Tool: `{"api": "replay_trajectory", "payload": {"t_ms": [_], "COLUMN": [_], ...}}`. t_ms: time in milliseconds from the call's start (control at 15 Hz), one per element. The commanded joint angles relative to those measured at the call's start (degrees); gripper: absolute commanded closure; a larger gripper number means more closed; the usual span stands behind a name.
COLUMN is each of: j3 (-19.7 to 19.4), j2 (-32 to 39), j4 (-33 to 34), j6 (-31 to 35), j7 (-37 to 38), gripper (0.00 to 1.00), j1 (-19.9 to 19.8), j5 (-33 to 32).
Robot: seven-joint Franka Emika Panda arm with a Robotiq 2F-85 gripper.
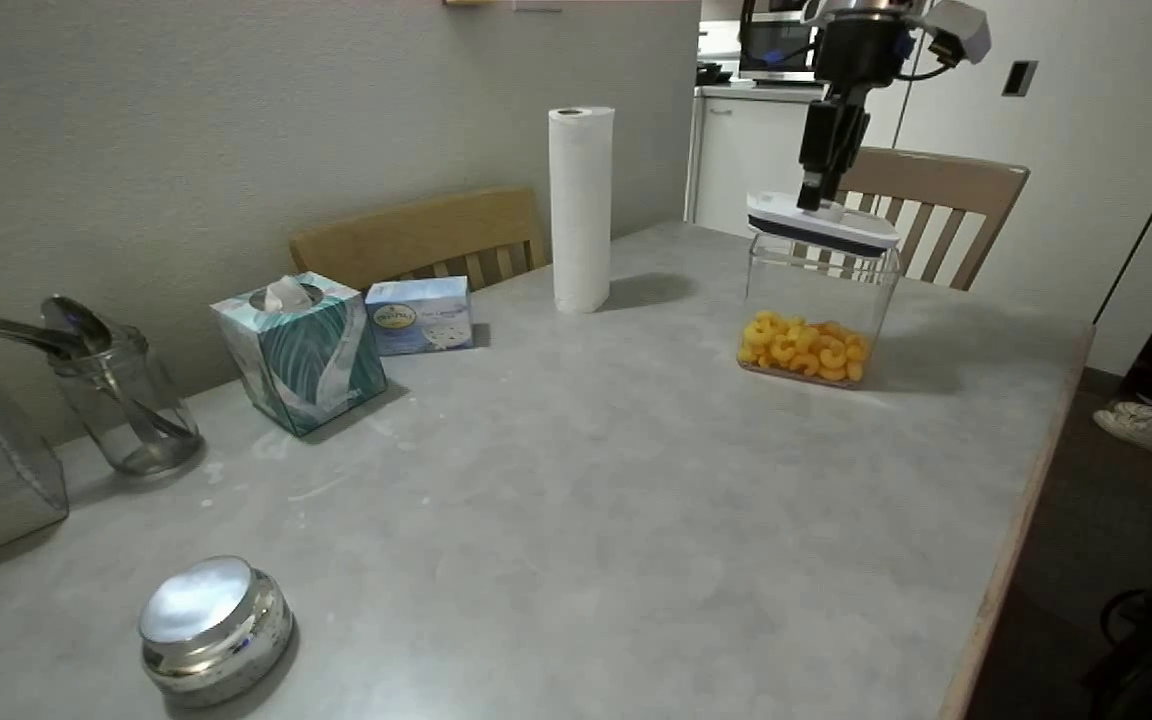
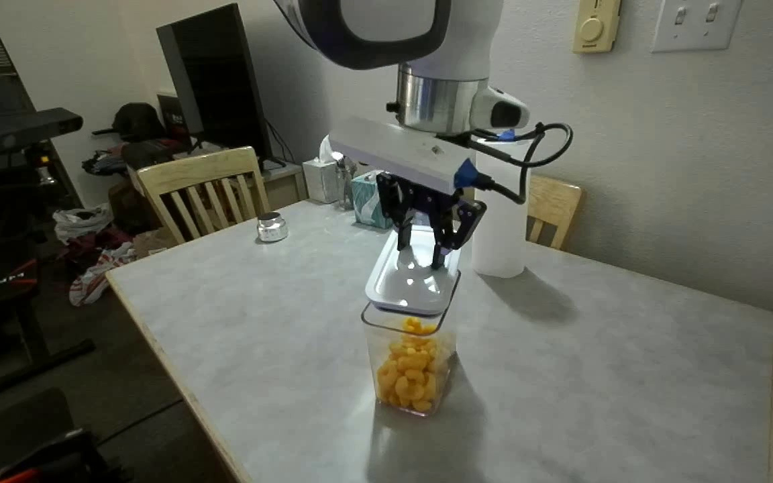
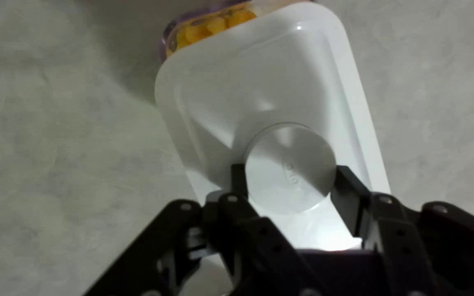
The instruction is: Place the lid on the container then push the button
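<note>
In an exterior view, points downward from the upper right of frame, with gripper (image 1: 818,203) over the table (image 1: 536,480). Carries the lid (image 1: 776,210) directly beneath the gripper, just over the rim of the container (image 1: 816,300) and roughly parallel to it. Shows the container upright on the table, with yellow-orange food pieces (image 1: 786,347) across its floor. Bears print too small to read on the blue box (image 1: 426,318), just beside the teal tissue box (image 1: 311,360).

In an exterior view, extends the arm (image 2: 474,40) in from the top edge. Sets both fingers (image 2: 438,258) at the middle of the lid, spread part-way. Exposes the container's near rim below the lid; gives no clear reading of contact between lid and rim.

In the wrist view, looks down on the lid, with gripper entering from the bottom edge. Clamps the round button (image 3: 290,168) between the fingers, one against each side, holding the lid by it. Shows a corner of the container past the lid's top edge. Reads "OXO", faintly embossed, on the button.
</note>
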Motion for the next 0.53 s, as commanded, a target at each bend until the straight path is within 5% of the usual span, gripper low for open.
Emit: {"api": "replay_trajectory", "payload": {"t_ms": [0, 467], "j3": [0.68, -0.43], "j2": [-1.11, -0.75], "j4": [-2.88, -4.02], "j6": [0.50, -1.06], "j7": [-3.64, -3.73], "gripper": [0.71, 0.71], "j1": [-1.75, -1.81], "j5": [2.66, 0.95]}}
